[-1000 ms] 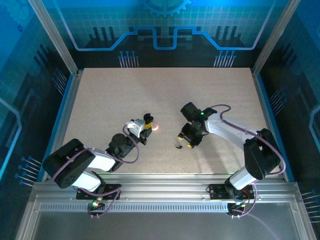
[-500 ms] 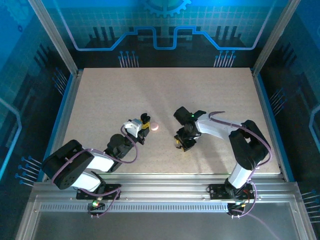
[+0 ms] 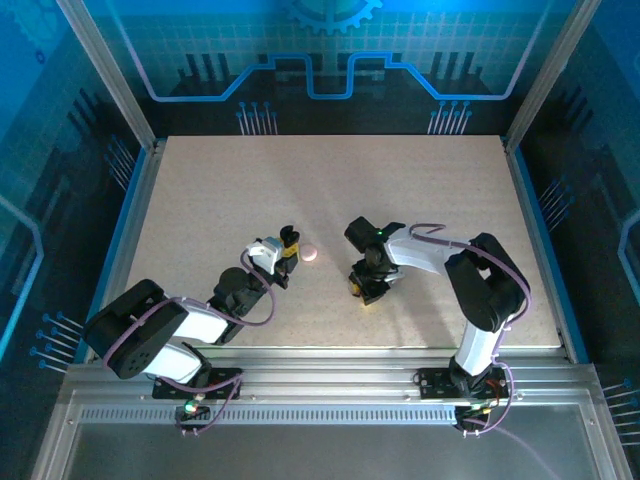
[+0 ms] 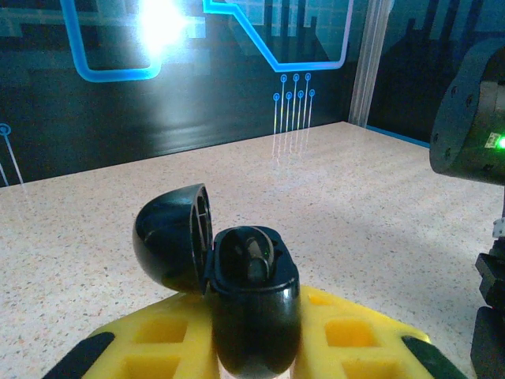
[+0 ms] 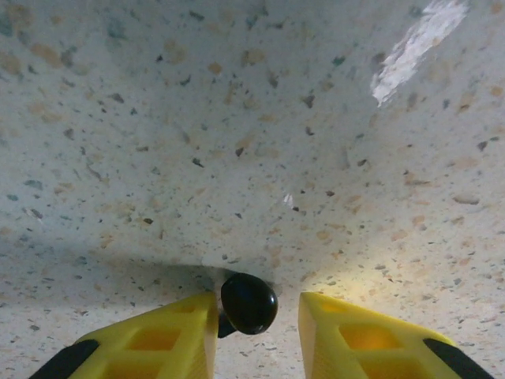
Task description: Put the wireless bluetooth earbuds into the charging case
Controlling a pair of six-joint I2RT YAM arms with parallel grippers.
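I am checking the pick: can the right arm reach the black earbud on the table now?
Probably yes: the black earbud lies on the table between the right pincer's open jaws, with nothing covering it.
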